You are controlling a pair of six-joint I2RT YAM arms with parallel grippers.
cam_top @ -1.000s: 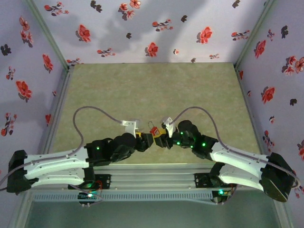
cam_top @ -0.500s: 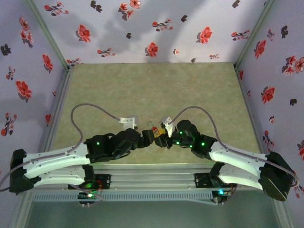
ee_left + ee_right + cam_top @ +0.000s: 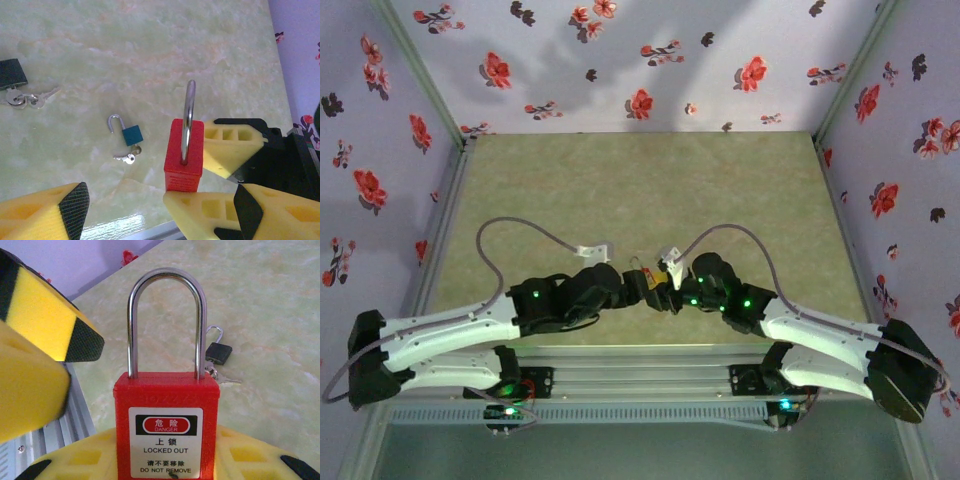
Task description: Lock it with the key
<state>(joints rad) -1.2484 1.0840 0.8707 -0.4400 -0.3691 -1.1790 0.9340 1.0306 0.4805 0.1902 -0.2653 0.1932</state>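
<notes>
Two arms meet low over the near edge of the desk point(image 3: 640, 180).

Grip: the right gripper point(image 3: 167, 460) has its jaws clamped on the body of the red padlock point(image 3: 167, 400), held upright off the desk with the shackle point(image 3: 166, 272) up. The left gripper point(image 3: 160, 207) has its jaws wide apart with nothing in them, set about the padlock's base and the right arm's lower finger.

Progress, as judged: both shackle legs look seated in the body, so the lock appears shut. No key seen in it, and the keyhole end is hidden by the yellow fingers. Whether it has been turned and drawn out, cannot tell. Probably the closing part of the job.

Views compared: the right wrist gives the front face, the DANGER / LOCKED OUT label and both shackle legs. The left wrist gives the lock edge-on, plus the desk beyond: a small teal padlock point(image 3: 132, 135) with its shackle open, a key point(image 3: 125, 159) touching it, and a key bunch point(image 3: 25, 98) well apart at left. The top view is too small for lock detail.
</notes>
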